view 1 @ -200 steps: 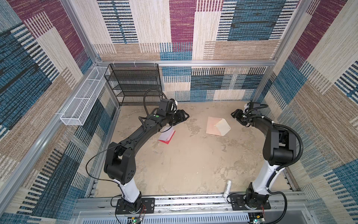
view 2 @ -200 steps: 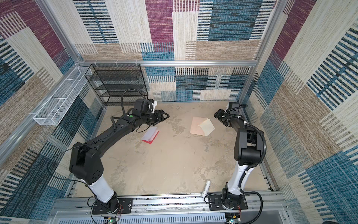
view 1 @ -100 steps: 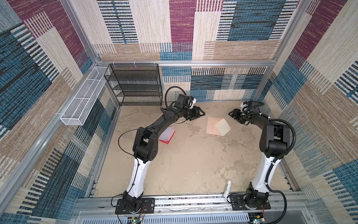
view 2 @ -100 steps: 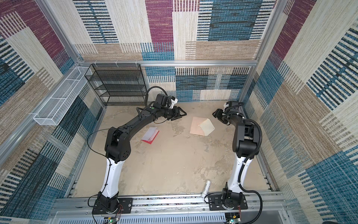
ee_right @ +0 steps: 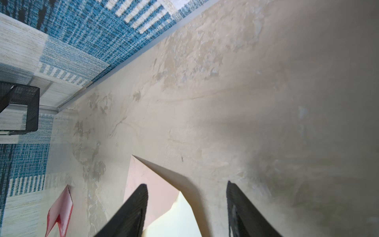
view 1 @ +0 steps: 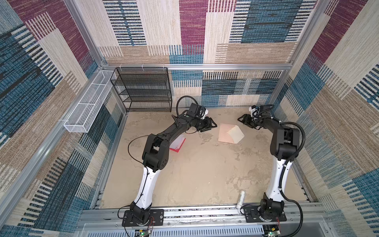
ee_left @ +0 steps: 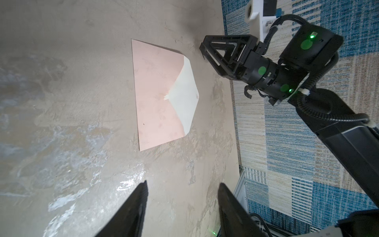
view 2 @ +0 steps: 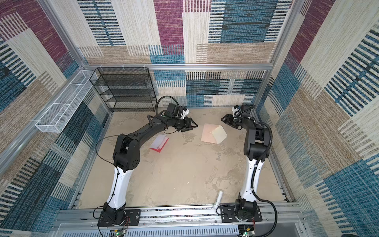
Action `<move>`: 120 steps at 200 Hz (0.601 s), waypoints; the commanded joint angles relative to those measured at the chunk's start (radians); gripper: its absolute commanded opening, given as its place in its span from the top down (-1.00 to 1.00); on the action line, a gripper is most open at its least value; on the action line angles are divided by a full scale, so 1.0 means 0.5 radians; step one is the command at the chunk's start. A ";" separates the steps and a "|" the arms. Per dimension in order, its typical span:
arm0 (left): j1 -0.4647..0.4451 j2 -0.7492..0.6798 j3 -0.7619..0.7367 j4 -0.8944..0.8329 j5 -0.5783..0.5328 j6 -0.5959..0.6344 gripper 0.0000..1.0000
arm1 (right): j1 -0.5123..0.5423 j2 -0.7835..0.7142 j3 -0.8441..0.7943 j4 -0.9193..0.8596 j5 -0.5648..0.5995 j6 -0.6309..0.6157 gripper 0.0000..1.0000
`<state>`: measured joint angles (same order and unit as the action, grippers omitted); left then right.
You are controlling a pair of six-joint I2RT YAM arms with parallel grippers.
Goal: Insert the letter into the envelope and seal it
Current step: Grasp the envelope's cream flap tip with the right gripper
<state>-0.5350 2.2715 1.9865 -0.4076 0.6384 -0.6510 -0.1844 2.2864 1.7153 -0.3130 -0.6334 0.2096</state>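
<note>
The left arm has swung off the letter (view 1: 178, 144) toward the envelope (view 1: 225, 133). In both top views the left gripper (view 1: 211, 125) and right gripper (view 1: 241, 120) flank the envelope, near but not touching it, jaws spread and empty. The left arm hides one corner of the letter, and a white tube (view 1: 240, 197) lies by the right base. The left wrist view shows the envelope's cream flap lifted on the side toward the right gripper. In the right wrist view the fingers (ee_right: 133, 209) cut off the flap.
</note>
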 commanded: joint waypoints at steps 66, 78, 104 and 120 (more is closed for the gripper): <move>-0.001 -0.007 0.019 -0.040 0.040 0.036 -0.13 | 0.053 0.015 -0.091 -0.143 -0.145 -0.215 -0.24; -0.001 0.000 0.041 -0.049 0.042 0.039 -0.13 | 0.053 0.000 -0.120 -0.154 -0.147 -0.229 -0.22; -0.001 0.006 0.061 -0.068 0.049 0.054 -0.13 | 0.053 -0.033 -0.168 -0.183 -0.154 -0.261 -0.16; -0.001 0.005 0.061 -0.074 0.052 0.058 -0.13 | 0.053 -0.061 -0.190 -0.192 -0.172 -0.280 -0.09</move>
<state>-0.5350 2.2707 2.0075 -0.4286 0.6430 -0.6506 -0.1581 2.2753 1.6371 -0.3584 -0.7227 0.0948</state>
